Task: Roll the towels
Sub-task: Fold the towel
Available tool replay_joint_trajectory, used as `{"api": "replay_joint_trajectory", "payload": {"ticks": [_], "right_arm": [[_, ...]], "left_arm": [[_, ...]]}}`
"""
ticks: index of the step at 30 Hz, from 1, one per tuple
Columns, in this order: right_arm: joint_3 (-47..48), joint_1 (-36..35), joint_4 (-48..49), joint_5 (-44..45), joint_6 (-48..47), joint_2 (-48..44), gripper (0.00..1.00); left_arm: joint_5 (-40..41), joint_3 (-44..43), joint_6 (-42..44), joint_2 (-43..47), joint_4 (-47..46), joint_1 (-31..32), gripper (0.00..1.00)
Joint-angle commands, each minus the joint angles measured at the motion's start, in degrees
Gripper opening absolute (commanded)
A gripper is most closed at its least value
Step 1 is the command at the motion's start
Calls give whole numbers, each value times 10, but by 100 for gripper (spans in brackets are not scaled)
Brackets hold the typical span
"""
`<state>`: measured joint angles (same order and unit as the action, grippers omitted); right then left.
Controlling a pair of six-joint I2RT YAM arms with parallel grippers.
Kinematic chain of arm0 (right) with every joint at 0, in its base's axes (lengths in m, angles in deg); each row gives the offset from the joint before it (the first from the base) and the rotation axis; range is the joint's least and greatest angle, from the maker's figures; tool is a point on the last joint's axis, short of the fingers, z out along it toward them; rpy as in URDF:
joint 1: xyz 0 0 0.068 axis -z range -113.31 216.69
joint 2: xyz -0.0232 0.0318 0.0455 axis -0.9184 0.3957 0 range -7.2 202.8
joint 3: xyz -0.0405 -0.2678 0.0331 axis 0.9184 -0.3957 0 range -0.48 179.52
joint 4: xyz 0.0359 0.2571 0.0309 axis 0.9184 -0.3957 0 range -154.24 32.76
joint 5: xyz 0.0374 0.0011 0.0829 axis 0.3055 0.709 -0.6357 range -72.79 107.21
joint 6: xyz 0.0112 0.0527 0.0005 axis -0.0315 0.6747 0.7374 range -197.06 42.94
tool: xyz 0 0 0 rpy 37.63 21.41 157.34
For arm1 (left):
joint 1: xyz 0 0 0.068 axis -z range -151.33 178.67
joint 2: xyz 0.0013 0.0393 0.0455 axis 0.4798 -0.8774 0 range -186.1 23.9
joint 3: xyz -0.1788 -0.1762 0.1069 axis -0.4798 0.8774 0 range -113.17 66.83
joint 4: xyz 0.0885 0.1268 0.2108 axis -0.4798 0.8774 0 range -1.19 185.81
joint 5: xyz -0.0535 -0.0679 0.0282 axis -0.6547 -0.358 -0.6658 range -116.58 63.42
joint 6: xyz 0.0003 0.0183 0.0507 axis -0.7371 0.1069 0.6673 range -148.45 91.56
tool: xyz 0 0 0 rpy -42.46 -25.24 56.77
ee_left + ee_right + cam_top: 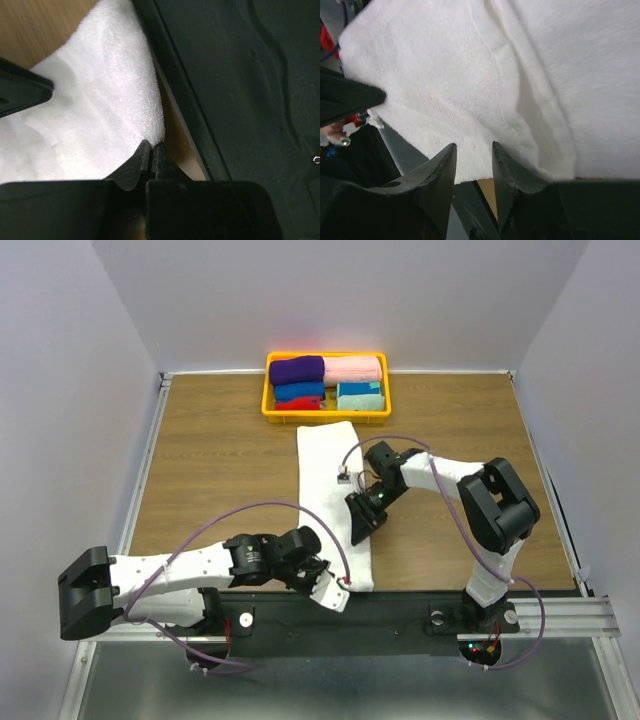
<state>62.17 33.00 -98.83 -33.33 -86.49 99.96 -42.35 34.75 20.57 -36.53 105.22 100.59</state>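
So I'm pinching the white towel's (325, 455) near corner with the left gripper (151, 145), jaws fully closed, lower middle of frame. The right gripper (473, 146) is hovering just above, jaws slightly apart, gripping nothing. Rolling's not started: one towel lying flat, roughly six coloured towels (297, 370) sitting in one yellow basket (267, 392) up top.

The towel (322, 465) is plain white, the table (220, 460) brown wood-grain, the basket (267, 390) bright yellow.
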Motion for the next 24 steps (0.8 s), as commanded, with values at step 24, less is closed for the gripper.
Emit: {"api": "replay_joint_trajectory", "payload": {"ticks": [24], "right_arm": [[106,38,-32,61,-45,28,39]], "left_arm": [[-235,-220,-4,-210,65,-301,0]]}}
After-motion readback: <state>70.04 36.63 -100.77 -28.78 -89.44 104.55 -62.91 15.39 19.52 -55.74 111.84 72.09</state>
